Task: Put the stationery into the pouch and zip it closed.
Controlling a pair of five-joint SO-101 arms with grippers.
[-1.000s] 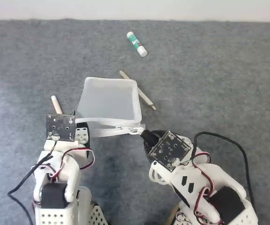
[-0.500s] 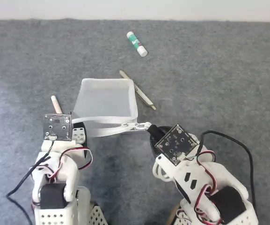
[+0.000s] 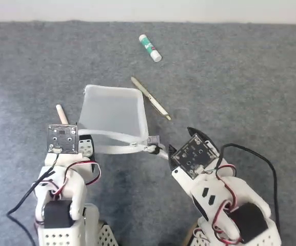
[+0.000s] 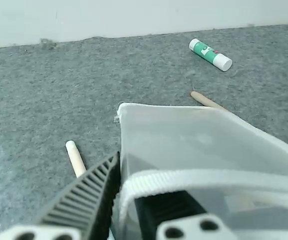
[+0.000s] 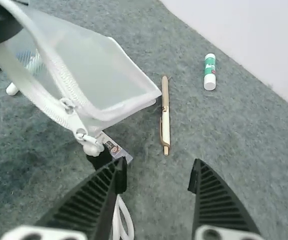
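The grey felt table (image 3: 250,77) carries a translucent white zip pouch (image 3: 114,110) at its middle. The left gripper (image 4: 129,187) pinches the pouch's zip edge, probably to hold the mouth up for loading. The right gripper (image 5: 158,167) hangs part open and empty. A beige pen (image 5: 165,117) lies just beside the pouch, and a green-and-white glue stick (image 3: 150,48) lies near the far edge. The small white zip pull (image 5: 86,142) dangles near the right gripper.

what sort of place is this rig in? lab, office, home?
Probably a lab or hobby bench for robot trials: a grey felt mat covers the table, a white wall stands behind, and the left arm and right arm show bare wiring. A pen and glue stick lie out as props.
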